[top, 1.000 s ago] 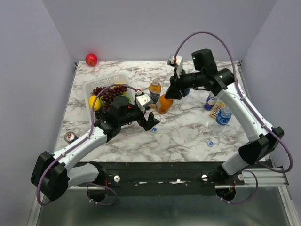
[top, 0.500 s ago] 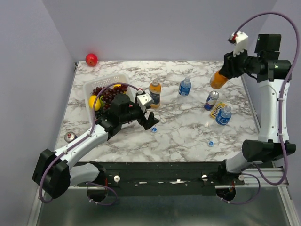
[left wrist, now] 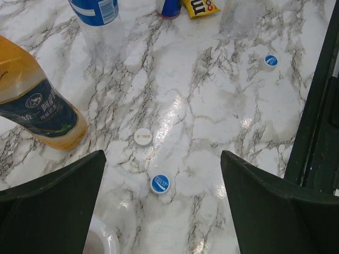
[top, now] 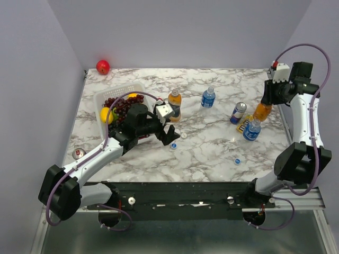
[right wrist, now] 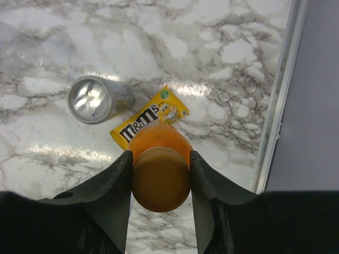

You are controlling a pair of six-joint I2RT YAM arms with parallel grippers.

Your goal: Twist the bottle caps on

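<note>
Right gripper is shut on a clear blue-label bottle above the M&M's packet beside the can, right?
No. The right wrist view shows the right gripper shut on an orange drink bottle, not a clear one; it is above the M&M's packet beside the can.

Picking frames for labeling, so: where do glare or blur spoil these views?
Left wrist: glare whitens the marble table near the white cap; jaws dark, soft-edged. Right wrist: glare on the can top; orange bottle sharp. Top external: even light, soft shadows.
</note>
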